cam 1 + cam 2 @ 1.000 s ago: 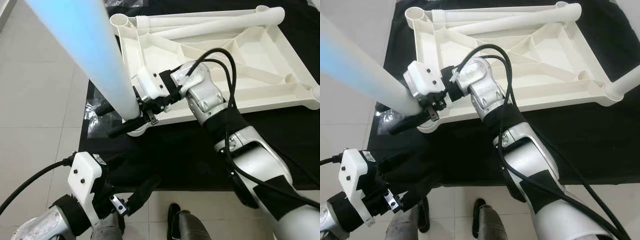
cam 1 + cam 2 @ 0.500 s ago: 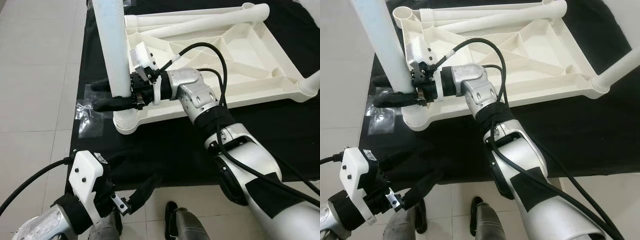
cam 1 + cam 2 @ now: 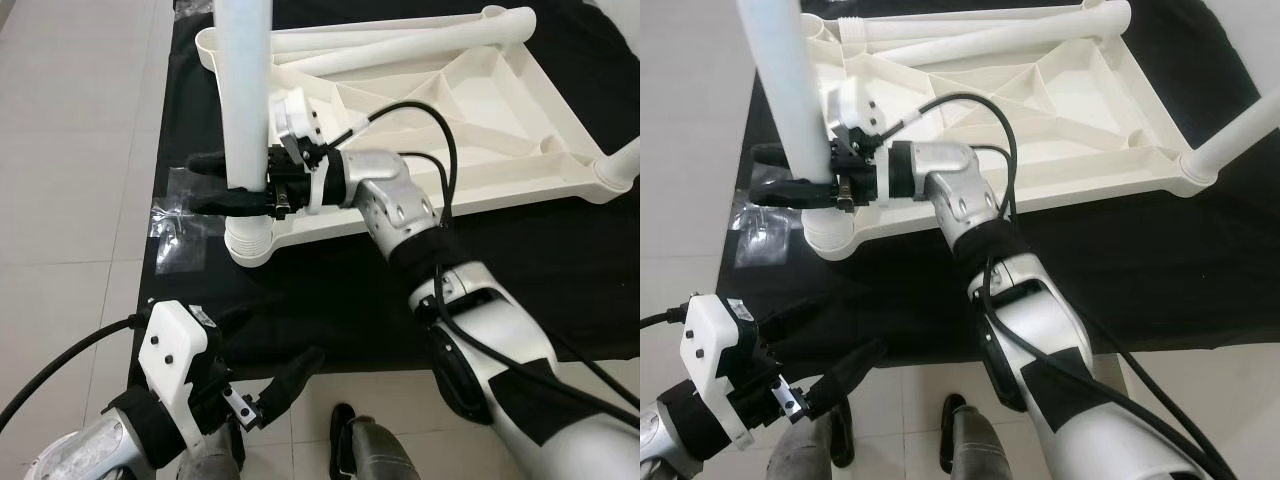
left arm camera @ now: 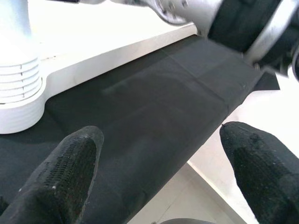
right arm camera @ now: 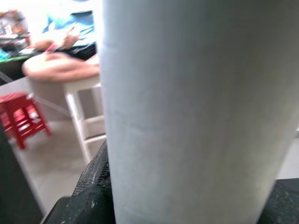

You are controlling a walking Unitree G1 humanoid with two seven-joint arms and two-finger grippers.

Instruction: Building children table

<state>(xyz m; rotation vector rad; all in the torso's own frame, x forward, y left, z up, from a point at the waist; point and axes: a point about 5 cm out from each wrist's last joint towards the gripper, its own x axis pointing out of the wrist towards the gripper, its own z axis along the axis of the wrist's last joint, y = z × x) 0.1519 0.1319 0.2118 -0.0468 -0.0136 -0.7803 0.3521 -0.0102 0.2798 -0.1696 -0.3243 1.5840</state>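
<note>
- Table leg (image 3: pixel 244 90), a white tube, stands upright in the ribbed corner socket (image 3: pixel 250 243) of the upturned white tabletop (image 3: pixel 480 110), which lies on a black cloth (image 3: pixel 330 300) on a table.
- Right pincer (image 3: pixel 222 182) is clamped around the leg just above the socket.
- Left pincer (image 4: pixel 154 163) hovers spread wide, holding nothing, over the cloth's near edge.
</note>
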